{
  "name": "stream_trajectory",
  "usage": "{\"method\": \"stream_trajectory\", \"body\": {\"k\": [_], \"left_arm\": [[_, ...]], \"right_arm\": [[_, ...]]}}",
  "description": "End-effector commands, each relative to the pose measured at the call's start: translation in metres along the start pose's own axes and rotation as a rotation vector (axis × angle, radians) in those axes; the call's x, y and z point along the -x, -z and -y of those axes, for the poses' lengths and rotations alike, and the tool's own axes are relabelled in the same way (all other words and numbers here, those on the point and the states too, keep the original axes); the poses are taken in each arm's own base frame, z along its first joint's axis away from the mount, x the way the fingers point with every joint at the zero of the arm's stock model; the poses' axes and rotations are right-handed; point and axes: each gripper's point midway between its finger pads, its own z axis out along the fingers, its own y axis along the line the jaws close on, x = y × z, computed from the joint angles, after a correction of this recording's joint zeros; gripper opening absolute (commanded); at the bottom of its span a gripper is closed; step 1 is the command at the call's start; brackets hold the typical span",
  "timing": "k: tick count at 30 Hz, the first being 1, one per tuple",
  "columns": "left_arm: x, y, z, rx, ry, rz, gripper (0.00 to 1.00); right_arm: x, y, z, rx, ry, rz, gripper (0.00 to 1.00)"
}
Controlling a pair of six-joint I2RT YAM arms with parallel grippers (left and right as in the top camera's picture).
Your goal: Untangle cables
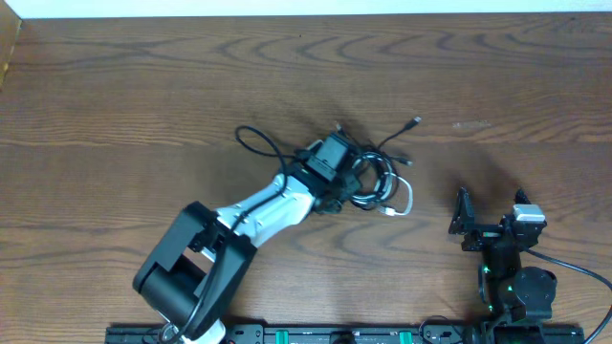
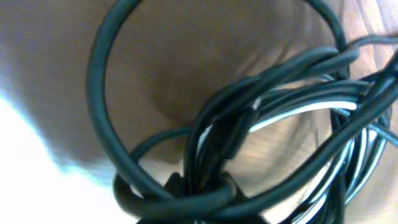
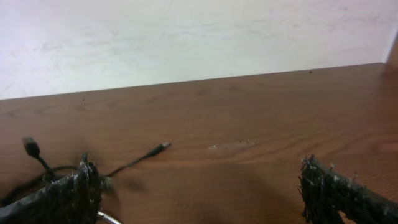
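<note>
The cables [image 1: 381,182] are being shown lying in a knotted heap near the middle of the wooden worktop [image 1: 143,86], with the left hand [image 1: 337,162] being pressed into the heap from its 9 o'clock side. From overhead, a loop of the left arm's own black cable [image 1: 256,141] is being thrown out toward 10 o'clock, a plug end [image 1: 415,121] is being pointed toward 1 o'clock, and the white cord [image 1: 407,198] is being curled along the heap's 4 o'clock edge.

In the left wrist view the cables [image 2: 99,93] are being seen very close and blurred, the black strands being gathered into a tight bunch at 6 o'clock and the white cord [image 2: 311,111] being threaded between them. The left hand is almost shut at the bunch.

The right hand [image 1: 492,218] is being kept well apart from the heap, toward 4 o'clock of it, with nothing between its fingers. In its own wrist view the right hand [image 3: 205,196] is being held spread wide, with loose cable ends [image 3: 134,160] lying on the worktop [image 3: 261,112] toward 9 o'clock.
</note>
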Motion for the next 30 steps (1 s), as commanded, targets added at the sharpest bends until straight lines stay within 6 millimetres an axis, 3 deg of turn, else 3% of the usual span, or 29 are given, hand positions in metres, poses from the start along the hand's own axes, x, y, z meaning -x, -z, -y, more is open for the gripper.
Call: {"method": "stream_trajectory", "body": {"k": [1,2,4,10,15,17,20,23,30], "left_arm": [[-0.020,0.000,0.011,-0.020,0.061,-0.044,0.45],[-0.022,0.000,0.011,-0.021,0.017,-0.046,0.56],[-0.024,0.001,0.013,-0.030,-0.096,-0.053,0.63],[-0.023,0.026,0.033,-0.113,-0.426,-0.019,0.63],[-0.014,0.073,0.063,-0.215,-0.710,0.107,0.64],[-0.003,0.090,0.069,-0.209,-0.797,0.201,0.68],[0.029,0.107,0.066,-0.105,-0.828,0.384,0.69],[0.051,0.111,0.057,-0.008,-0.801,0.489,0.69],[0.052,0.079,0.039,0.074,-0.807,0.440,0.69]], "right_arm": [[0.000,0.000,0.003,-0.014,-0.015,0.002,0.99],[0.000,0.000,0.003,-0.014,-0.015,0.002,0.99],[0.000,0.000,0.003,-0.014,-0.015,0.002,0.99],[0.000,0.000,0.003,-0.014,-0.015,0.002,0.99],[0.000,0.000,0.003,-0.014,-0.015,0.002,0.99],[0.000,0.000,0.003,-0.014,-0.015,0.002,0.99],[0.000,0.000,0.003,-0.014,-0.015,0.002,0.99],[0.000,0.000,0.003,-0.014,-0.015,0.002,0.99],[0.000,0.000,0.003,-0.014,-0.015,0.002,0.99]]}}
